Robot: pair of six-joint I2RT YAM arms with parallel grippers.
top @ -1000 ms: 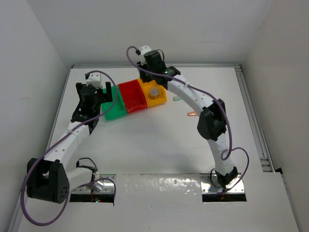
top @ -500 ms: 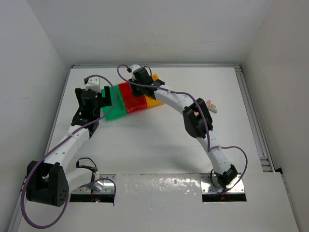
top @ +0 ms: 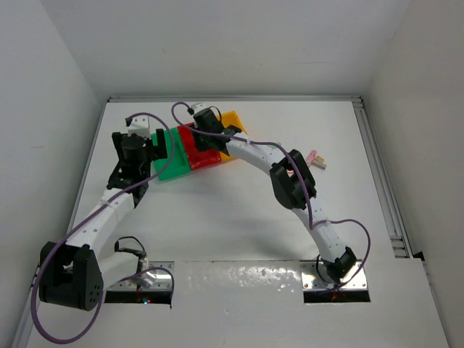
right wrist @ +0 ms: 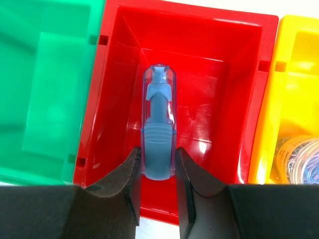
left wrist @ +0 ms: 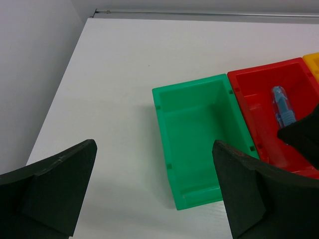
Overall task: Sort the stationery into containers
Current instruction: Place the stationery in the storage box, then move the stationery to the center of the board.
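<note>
Pads of right gripper [right wrist: 157, 167]: closed on the lower end of blue oblong piece [right wrist: 158, 114], pinching it from both sides. Held that piece lengthwise up the middle of the right wrist view, clear rounded tip toward the top of the frame, within the outline of red bin [right wrist: 214, 69]. Could not tell whether it touched the bin floor. Flanked in that view by green bin [right wrist: 50, 74] along the left edge and yellow-orange bin [right wrist: 289, 74] along the right edge, all three joined side by side. Showed a clear round tub of small metal clips low in the yellow-orange bin, at the lower right of the frame.

Gaped wide at left gripper [left wrist: 153, 149], nothing between the two dark fingers at the lower corners of the left wrist view. Looked down past them onto the green bin [left wrist: 194, 144] at centre, with the red bin [left wrist: 254, 99] to its right and the blue oblong piece [left wrist: 281, 104] inside it near the right edge.

Seen from the top external view: right gripper [top: 206, 134] over the red bin [top: 197, 158] in the upper middle, left gripper [top: 163, 148] just left of the green bin [top: 172, 165], yellow-orange bin [top: 233, 119] behind the right arm. Left a pink piece [top: 314, 156] on the white table [top: 217, 217], right of centre, beside the right arm's elbow and well apart from the bins.
</note>
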